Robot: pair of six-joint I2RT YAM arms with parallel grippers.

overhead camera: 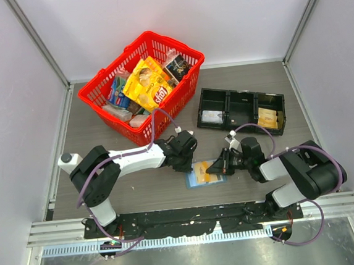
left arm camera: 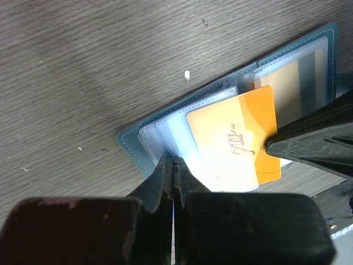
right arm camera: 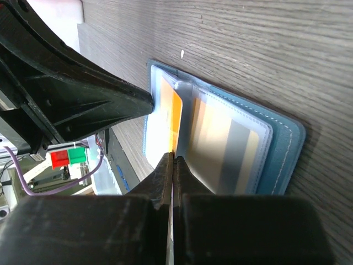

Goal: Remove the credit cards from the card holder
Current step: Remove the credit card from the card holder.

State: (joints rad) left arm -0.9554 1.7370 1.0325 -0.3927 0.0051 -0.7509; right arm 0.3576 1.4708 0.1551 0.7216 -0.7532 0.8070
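Watching the card holder (overhead camera: pixel 191 182), we are seeing it lying open and flat on the bench (overhead camera: pixel 139 191). Our left fingers (left arm camera: pixel 161 179) are squeezing tightly together, their tip meeting the holder's edge just where the clear sleeves (left arm camera: pixel 165 135) are fanning out. We cannot tell whether they are pinching a sleeve or only pressing there. An orange credit card (left arm camera: pixel 234 141) marked VIP is lying across the holder's sleeves, partly out of them. Our right fingers (right arm camera: pixel 163 175) are clamping that card by its edge. A second tan card (right arm camera: pixel 220 143) is sitting behind clear plastic in the holder's other panel. Beyond the holder, to its right, a black tray (overhead camera: pixel 240 91) is carrying more tan cards (overhead camera: pixel 267 117) in one end compartment. Beyond the holder to its left, a red basket (overhead camera: pixel 175 44) is standing.
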